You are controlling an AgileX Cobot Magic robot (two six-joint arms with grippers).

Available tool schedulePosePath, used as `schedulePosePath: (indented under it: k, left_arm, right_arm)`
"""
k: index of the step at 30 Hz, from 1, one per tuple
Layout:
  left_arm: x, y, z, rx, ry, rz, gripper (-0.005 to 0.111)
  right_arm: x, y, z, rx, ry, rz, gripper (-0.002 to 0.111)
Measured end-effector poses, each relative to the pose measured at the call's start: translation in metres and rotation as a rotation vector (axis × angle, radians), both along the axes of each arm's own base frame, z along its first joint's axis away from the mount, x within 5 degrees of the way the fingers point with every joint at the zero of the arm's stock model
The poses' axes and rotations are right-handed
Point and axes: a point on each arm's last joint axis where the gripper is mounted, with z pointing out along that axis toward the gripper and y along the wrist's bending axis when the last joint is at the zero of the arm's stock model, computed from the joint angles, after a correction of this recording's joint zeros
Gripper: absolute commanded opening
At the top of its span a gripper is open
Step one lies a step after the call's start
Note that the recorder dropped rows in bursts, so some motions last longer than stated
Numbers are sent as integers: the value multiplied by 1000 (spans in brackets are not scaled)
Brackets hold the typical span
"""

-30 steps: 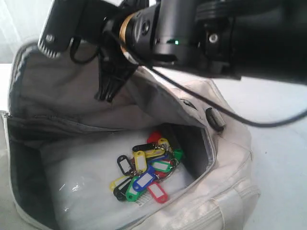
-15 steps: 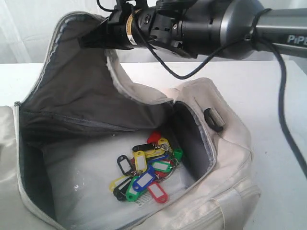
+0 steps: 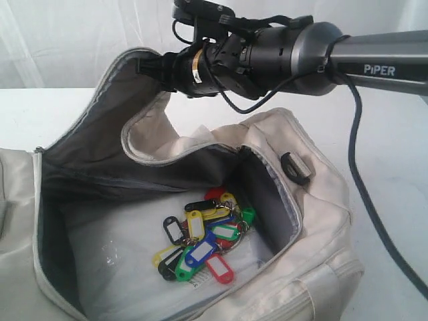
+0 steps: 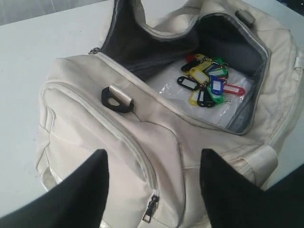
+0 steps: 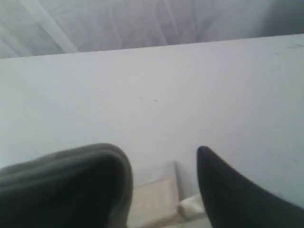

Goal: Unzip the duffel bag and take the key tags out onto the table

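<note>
The claw [image 5: 154, 148] stands with a wide gap. On one side is a black pointed finger [image 5: 228, 190] and on the other a rounded hump of dark grey lining [image 5: 61, 185]; whether it covers the second finger cannot be told. Low in the gap, close to the claw's base, lies a strip of the cream bag [image 5: 154, 197] with a folded edge. Beyond the tips the white table [image 5: 152, 95], marked by a few faint specks, stretches away to a pale creased backdrop [image 5: 142, 23] behind its far edge.
</note>
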Motion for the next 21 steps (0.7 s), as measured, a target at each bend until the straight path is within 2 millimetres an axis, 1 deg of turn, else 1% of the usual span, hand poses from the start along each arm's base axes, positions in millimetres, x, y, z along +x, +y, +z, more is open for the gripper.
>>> schedulePosePath:
  k: [1,2,3,4,5,6,7,8,10,12,14,16,18,21]
  left_arm:
    - [0,0,0,-1,1,-2,60]
    - [0,0,0,-3,1,-4,60]
    - [0,0,0,-4,3,-5,60]
    - [0,0,0,-3,4,-5,60]
    - [0,0,0,-3,4,-5,60]
    - [0,0,0,-3,4,-5,60]
    - [0,0,0,-3,4,-5,60]
    - [0,0,0,-3,4,-5,60]
    - [0,0,0,-3,4,-5,60]
    - [0,0,0,-3,4,-5,60]
    - [0,0,0,-3,4,-5,60]
    - [0,0,0,-3,4,-5,60]
    - [0,0,0,-3,4,-5,60]
    - [0,0,0,-3,4,-5,60]
  right_arm:
    - [2,-4,-2,-23,13,-21,66]
    - [3,-14,0,-112,13,-39,66]
    - [2,-17,1,-162,6,-30,66]
    - [-2,-22,9,-265,-37,23,66]
    - [-6,-26,19,-363,-92,94,66]
    - [-14,-33,37,-472,-167,194,66]
    - [-19,-36,47,-500,-194,229,66]
    - [-29,-44,66,-564,-250,303,66]
    - [-41,-53,87,-601,-294,347,66]
    - [-51,-59,99,-624,-297,361,69]
    - [-56,-65,103,-647,-281,367,73]
    - [-56,-68,100,-686,-283,368,75]
    - [-52,-67,94,-722,-289,371,76]
    - [-46,-61,79,-742,-257,370,76]
